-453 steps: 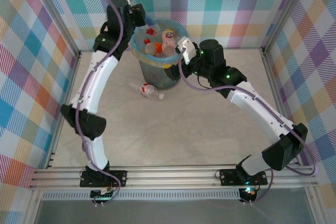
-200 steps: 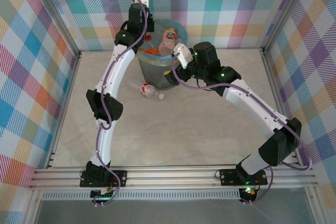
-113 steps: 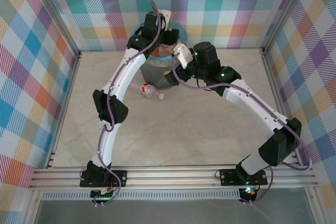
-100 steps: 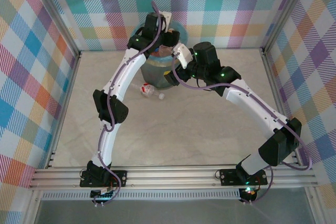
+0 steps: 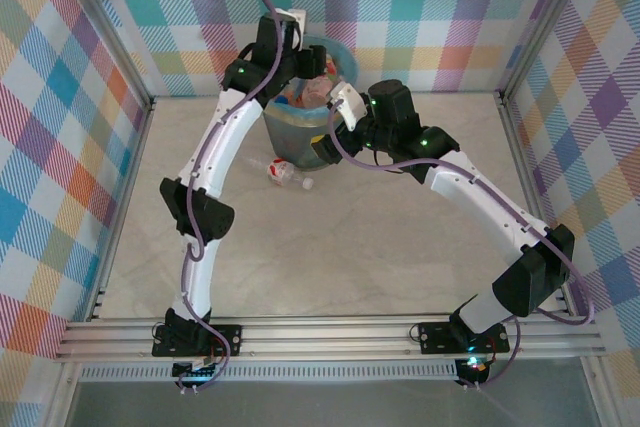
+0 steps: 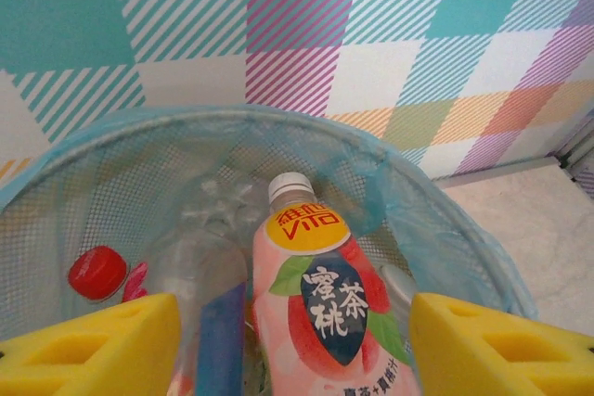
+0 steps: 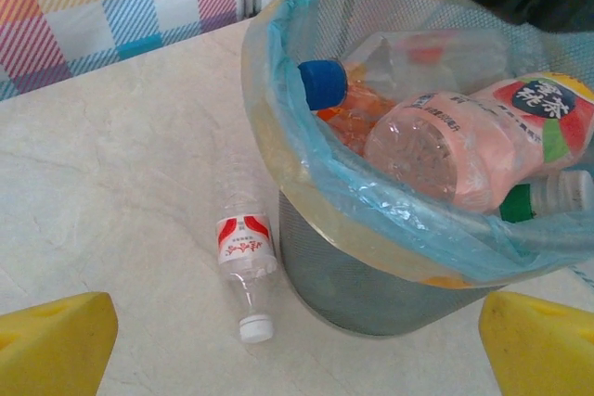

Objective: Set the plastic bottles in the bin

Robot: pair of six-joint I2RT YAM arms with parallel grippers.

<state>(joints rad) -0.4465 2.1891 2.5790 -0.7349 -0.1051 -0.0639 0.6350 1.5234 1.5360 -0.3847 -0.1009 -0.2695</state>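
Bottles (image 7: 408, 127) lie heaped in the bin (image 7: 353, 294) at the far side of the table (image 7: 121, 183). From the left wrist, a pink bottle (image 6: 316, 275) lies on top with a red cap (image 6: 96, 272) beside it. The left jaws hang wide apart over the bin, gripping nothing. The right wrist view takes in the bin's outside, where a clear bottle (image 7: 247, 266) with a red-and-white label lies on the table just beside the base. The right jaws stand fully open and empty.

bottles (image 7: 445, 150) in the bin (image 7: 345, 287) — a lone bottle (image 7: 247, 259) on the table (image 7: 121, 201) beside it
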